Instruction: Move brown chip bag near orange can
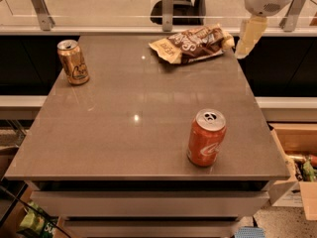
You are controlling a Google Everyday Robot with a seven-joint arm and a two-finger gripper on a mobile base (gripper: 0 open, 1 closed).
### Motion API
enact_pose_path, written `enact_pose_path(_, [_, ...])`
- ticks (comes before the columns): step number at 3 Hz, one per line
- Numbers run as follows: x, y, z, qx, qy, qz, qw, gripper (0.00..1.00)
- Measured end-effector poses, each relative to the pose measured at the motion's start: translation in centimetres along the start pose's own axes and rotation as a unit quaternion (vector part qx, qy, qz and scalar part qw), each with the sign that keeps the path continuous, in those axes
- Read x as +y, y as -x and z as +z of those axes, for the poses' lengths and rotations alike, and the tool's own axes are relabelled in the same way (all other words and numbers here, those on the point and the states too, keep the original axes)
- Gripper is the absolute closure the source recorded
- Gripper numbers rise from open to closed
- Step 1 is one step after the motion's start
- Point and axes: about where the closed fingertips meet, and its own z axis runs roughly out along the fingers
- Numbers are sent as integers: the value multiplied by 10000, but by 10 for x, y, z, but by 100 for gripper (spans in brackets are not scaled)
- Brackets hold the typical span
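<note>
The brown chip bag (194, 43) lies crinkled at the far right of the grey table (119, 133), its cream ends showing. The orange can (73, 62), golden amber with pale markings, stands upright at the far left. My gripper (247, 37) hangs at the upper right, just right of the bag's right end and above the table's right edge. It holds nothing that I can see.
A deeper red-orange can (206, 138) with white script stands at the front right of the table. A glass rail with metal posts (168, 6) runs behind the table. A cardboard box (297, 162) with items sits on the floor to the right.
</note>
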Motion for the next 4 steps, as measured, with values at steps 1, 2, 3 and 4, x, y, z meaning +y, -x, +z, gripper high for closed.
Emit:
enact_pose_path(1, [-11,0,49,-9,364,86,9993,0])
enact_pose_path(2, [-11,0,49,-11,367,85,9993,0])
enact_pose_path(3, [-8,4,66,-113,537,47,9985,0])
enact_pose_path(4, [-7,8,89,-229,683,7,9974,0])
